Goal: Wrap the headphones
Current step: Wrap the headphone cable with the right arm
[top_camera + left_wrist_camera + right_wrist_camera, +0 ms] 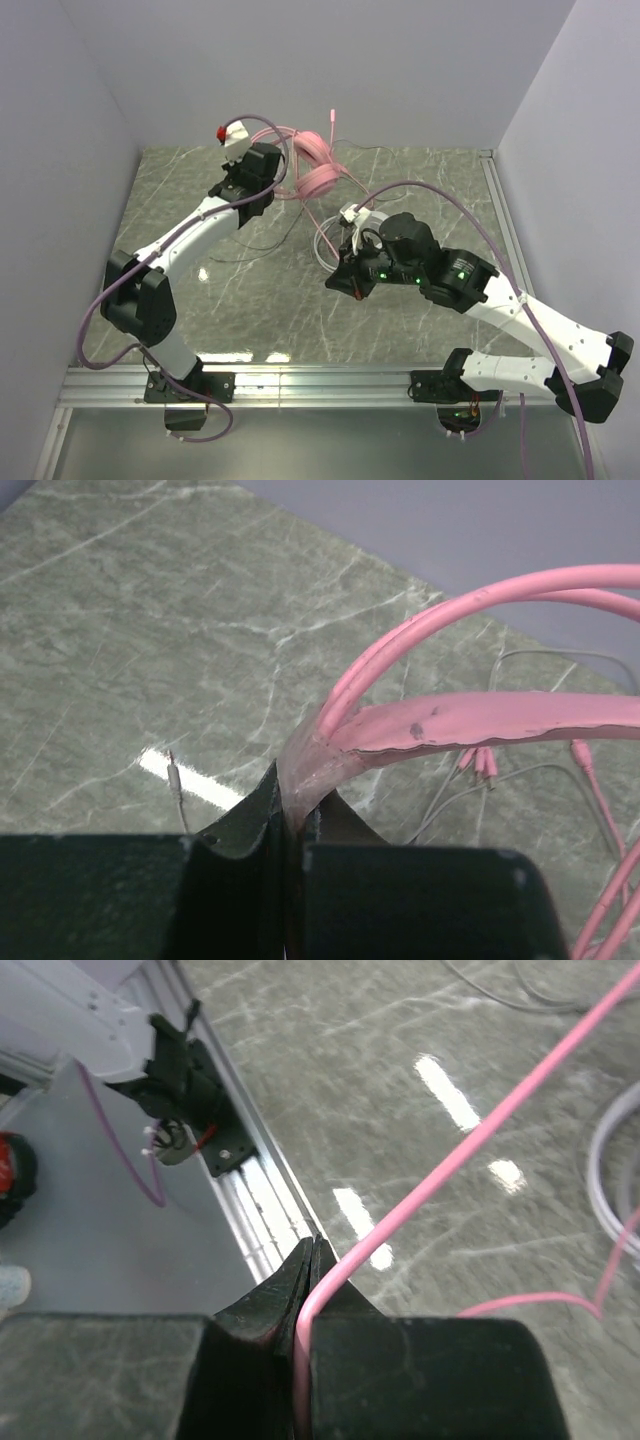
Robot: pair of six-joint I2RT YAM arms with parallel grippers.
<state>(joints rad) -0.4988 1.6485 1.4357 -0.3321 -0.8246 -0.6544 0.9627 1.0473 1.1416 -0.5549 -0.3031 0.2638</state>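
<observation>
The pink headphones (318, 172) lie at the back middle of the table. My left gripper (281, 190) is shut on their pink headband (480, 720), seen close up in the left wrist view, where the gripper (293, 810) pinches the band's end. The thin pink cable (480, 1130) runs from the headset to my right gripper (312, 1260), which is shut on it. In the top view the right gripper (334, 284) is near the table's middle. A white cable loop lies just behind the right wrist, partly hidden by it.
A pale cable (520, 660) trails on the marble, its jack plug (172, 770) lying loose. A white cable loop (610, 1150) lies behind the right gripper. A metal rail (300, 380) runs along the near edge. A red-and-white object (228, 135) sits at the back left. Walls close three sides.
</observation>
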